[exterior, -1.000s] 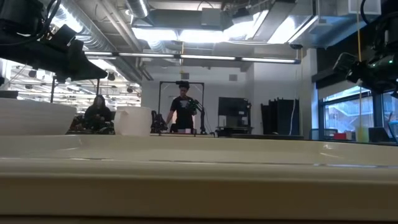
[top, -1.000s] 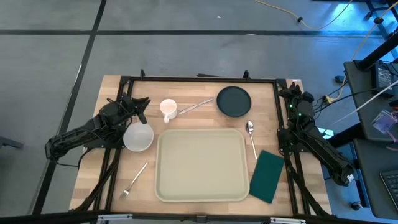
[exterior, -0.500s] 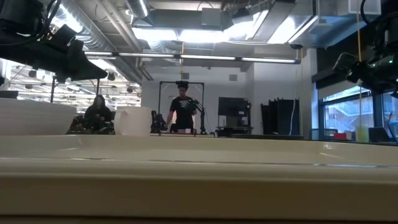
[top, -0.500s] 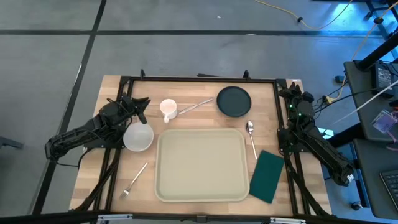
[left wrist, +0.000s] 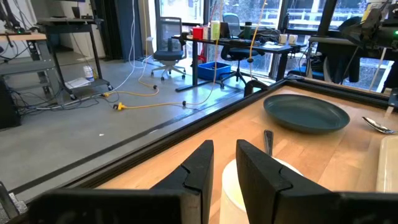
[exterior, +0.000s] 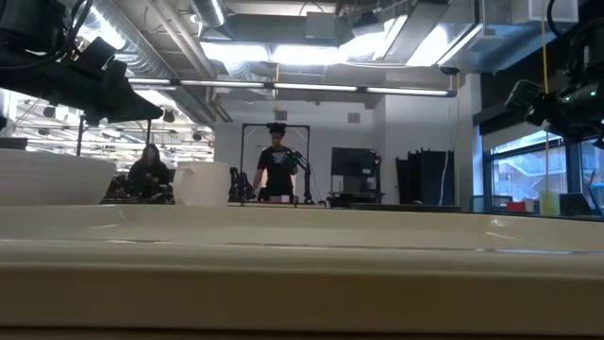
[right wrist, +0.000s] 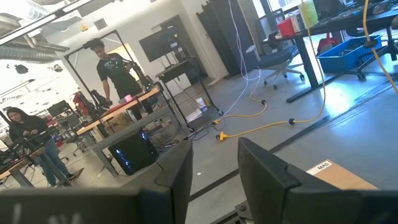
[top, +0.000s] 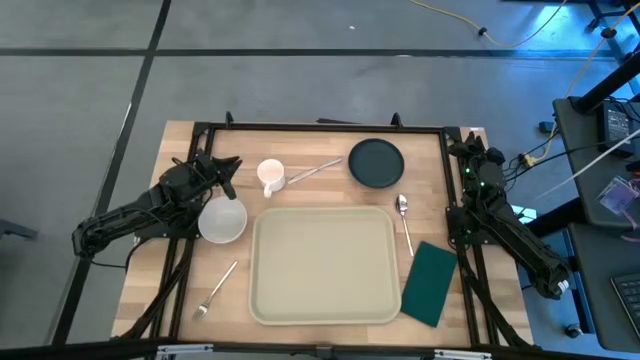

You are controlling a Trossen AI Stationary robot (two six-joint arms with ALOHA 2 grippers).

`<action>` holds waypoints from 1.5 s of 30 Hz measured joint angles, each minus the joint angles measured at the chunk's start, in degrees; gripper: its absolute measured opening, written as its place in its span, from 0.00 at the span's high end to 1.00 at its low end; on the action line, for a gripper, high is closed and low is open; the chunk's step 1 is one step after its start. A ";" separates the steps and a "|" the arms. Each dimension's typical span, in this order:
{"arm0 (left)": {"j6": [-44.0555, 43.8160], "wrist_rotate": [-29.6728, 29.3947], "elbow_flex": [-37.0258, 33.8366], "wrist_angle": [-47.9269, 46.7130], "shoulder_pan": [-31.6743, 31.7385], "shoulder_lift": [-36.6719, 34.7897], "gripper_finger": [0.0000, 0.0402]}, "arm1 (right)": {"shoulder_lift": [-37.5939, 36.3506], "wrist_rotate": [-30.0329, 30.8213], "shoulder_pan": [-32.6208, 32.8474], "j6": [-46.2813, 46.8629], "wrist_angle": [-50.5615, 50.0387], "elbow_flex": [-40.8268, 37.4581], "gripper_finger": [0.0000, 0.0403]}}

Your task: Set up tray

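Observation:
The large pale beige tray (top: pixel 323 264) lies flat on the table's near middle; its rim (exterior: pixel 302 274) fills the low view. Around it on the wood lie a dark green plate (top: pixel 376 162), white cup (top: pixel 270 176), white bowl (top: pixel 222 220), knife (top: pixel 315 170), spoon (top: pixel 404 220), fork (top: pixel 216 288) and a dark green napkin (top: pixel 431 283). My left gripper (top: pixel 228 167) hovers beside the cup, above the bowl's far edge, its fingers (left wrist: pixel 225 155) a narrow gap apart and empty. My right gripper (top: pixel 470 150) waits at the table's far right corner, fingers (right wrist: pixel 216 162) apart and empty.
A black frame (top: pixel 320 127) runs around the table's far and side edges. Beyond the far edge stand desks, chairs and cables; a person (exterior: pixel 278 170) stands and another (exterior: pixel 149 175) sits there. Bare wood shows between the tray and the plate.

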 joint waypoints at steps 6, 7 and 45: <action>0.00 0.00 0.00 0.00 -0.01 -0.01 0.84 | 0.00 -0.02 -0.01 0.00 0.00 0.00 0.68; 0.00 0.00 -0.01 0.01 0.00 0.00 0.84 | 0.00 -0.01 0.01 0.00 -0.01 0.00 0.68; -1.76 14.28 0.05 28.75 0.05 3.89 0.51 | 0.00 -0.01 0.00 0.00 -0.02 0.00 0.68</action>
